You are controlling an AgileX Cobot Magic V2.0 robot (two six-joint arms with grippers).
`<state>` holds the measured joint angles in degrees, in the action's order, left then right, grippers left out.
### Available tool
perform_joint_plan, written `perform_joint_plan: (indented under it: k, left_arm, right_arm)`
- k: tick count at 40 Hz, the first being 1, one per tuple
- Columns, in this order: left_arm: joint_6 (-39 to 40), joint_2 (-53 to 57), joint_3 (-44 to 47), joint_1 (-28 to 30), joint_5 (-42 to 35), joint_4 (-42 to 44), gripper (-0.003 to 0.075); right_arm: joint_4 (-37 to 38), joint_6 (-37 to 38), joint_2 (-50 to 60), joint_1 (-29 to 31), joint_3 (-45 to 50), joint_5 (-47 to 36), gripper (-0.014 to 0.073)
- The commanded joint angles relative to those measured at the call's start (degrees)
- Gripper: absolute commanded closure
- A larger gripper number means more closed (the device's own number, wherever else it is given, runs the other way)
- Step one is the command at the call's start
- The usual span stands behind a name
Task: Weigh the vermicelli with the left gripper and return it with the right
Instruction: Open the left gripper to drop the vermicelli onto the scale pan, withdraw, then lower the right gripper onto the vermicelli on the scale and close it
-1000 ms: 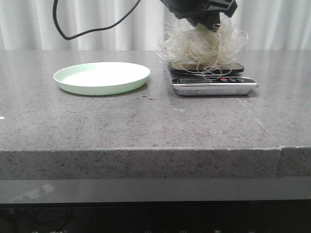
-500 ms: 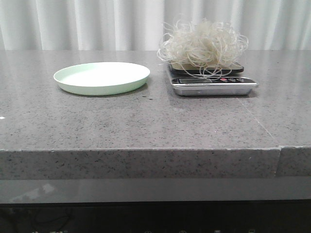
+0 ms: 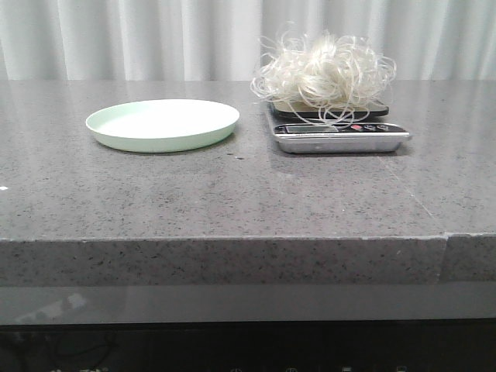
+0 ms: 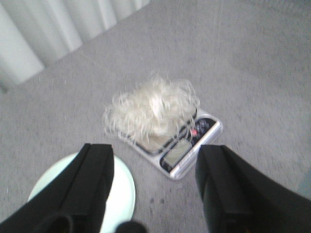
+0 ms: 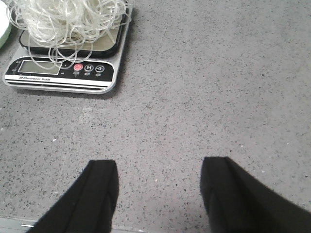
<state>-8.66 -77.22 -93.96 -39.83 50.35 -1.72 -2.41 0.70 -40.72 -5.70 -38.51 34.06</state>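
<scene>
Vermicelli on the scale, both end effectors open and empty

Front view: the grey speckled desk (image 3: 232, 201) carries two things. A pale green plate (image 3: 162, 124) sits to the left, bare. Just to its right stands a scale (image 3: 339, 132) with a silver front, a display strip and small buttons, one of them red. The vermicelli (image 3: 324, 74) lies heaped on the scale's dark platform as a loose whitish tangle, a few loops hanging over the front edge toward the display. Plate and scale are near each other but apart. White curtains (image 3: 139, 39) hang behind the desk. No arm shows in this view.

Left wrist view: the left end effector (image 4: 155, 187) hangs above the desk with its two dark fingers (image 4: 95, 179) spread wide and nothing between them. Beyond the fingers the vermicelli (image 4: 153, 109) rests on the scale (image 4: 192, 145), blurred. Part of the plate (image 4: 119, 194) shows beside one finger. The curtains (image 4: 58, 29) fill a far corner.

Right wrist view: the right end effector (image 5: 158, 196) is also open, its fingers (image 5: 99, 191) wide apart over bare desk (image 5: 204, 97), holding nothing. The scale (image 5: 65, 68) lies well ahead and off to one side, with the vermicelli (image 5: 63, 19) piled on its platform and strands trailing over the display; the reading is too small to tell
</scene>
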Motion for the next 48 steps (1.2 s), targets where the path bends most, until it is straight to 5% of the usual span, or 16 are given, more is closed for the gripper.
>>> perform_joint_plan:
  k: [1, 11, 23, 33, 48]
  left_arm:
    - [1.2, 7.6, 5.8, -0.1, -5.2, -0.1, 0.026]
    - [14.1, 23.0, 24.3, -0.1, -5.6, 12.5, 0.026]
    - [15.8, 38.2, 40.3, -0.1, -6.0, 12.7, 0.026]
    - [15.8, 43.1, 44.7, -0.1, -5.4, 12.6, 0.026]
    - [15.8, 43.1, 44.7, -0.1, -5.3, 12.6, 0.026]
  right_arm:
    - [0.3, -0.7, -0.3, 0.3, -1.6, -3.3, 0.0095]
    - [0.3, -0.7, -0.3, 0.3, -1.6, -3.3, 0.0095]
    - [-0.6, -0.7, -0.3, 0.3, -1.6, -3.2, 0.0095]
    - [-3.7, -1.9, -1.5, -0.5, -3.4, -2.8, 0.0095]
    - [-5.7, -5.7, -16.8, -9.5, -16.6, 0.6, 0.0095]
